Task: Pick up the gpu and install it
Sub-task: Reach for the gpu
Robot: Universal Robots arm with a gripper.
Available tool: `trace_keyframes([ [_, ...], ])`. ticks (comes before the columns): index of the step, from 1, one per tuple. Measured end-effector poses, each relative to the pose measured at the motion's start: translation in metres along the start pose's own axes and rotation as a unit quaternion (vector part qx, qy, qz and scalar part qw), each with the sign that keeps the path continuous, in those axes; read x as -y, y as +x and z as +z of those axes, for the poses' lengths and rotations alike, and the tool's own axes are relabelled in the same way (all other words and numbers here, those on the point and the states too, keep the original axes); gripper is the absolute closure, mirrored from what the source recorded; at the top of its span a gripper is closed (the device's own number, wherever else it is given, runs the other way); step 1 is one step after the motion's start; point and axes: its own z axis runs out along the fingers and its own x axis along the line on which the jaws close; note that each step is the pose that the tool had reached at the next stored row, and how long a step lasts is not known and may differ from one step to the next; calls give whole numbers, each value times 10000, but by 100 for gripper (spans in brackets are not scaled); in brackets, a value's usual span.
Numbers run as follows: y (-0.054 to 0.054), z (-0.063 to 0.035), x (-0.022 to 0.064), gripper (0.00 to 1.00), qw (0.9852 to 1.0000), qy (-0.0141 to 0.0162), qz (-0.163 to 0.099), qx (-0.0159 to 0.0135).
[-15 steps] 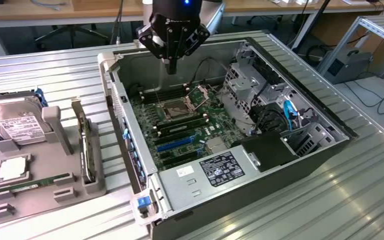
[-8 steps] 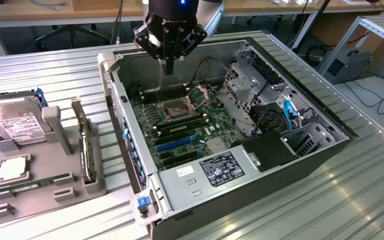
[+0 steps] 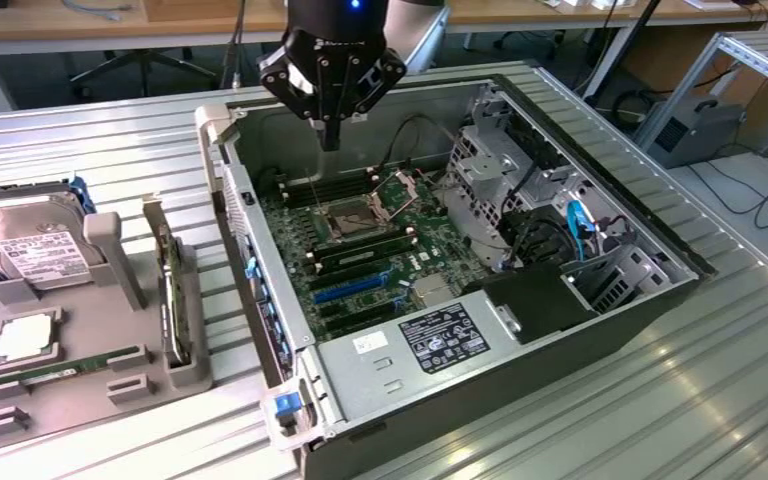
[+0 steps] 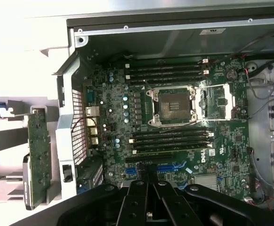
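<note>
One empty tool (image 3: 328, 140), pinched closed, over open case (image 3: 418, 105); case wall (image 3: 244, 235) between it and racked gpu (image 3: 167, 290).

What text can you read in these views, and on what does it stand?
"DELL": white print on the motherboard, turned sideways.
Too small to read: the power supply label.
Blurred, unreadable: the hard drive label.
Blurred, unreadable: the sticker on the case wall.

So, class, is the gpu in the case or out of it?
Out. The gpu stands on edge in the grey holder beside the open case, and the shut gripper holds nothing.
</note>
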Motion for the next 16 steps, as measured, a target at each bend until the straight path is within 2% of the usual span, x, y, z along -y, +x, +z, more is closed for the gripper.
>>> trace_keyframes([
  [16,108,-3,8,89,10000,0,0,0],
])
